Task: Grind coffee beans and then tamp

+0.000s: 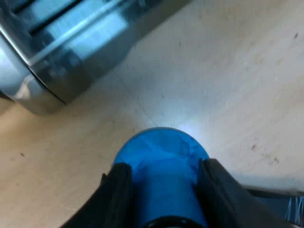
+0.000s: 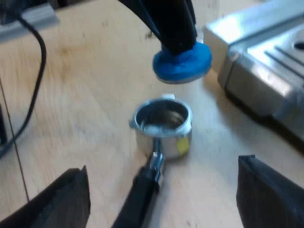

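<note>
The left gripper (image 1: 161,168) is clamping the tamper (image 1: 159,147) in its jaws, above the table (image 2: 85,85) near the holder (image 2: 162,121). The right gripper (image 2: 164,164) is hovering over the handle (image 2: 137,194), jaws wide apart. Tamper likely rigid, slick: hold its neck.

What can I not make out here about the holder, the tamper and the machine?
Holder, right wrist view: blur and glare hide whether grounds lie inside.
Handle, right wrist view: the edge cuts off its end.
Blue tamper, left wrist view: its own body, held in the left gripper, hides its flat face.
Espresso machine, left wrist view: the edge cuts off all but a corner.
</note>
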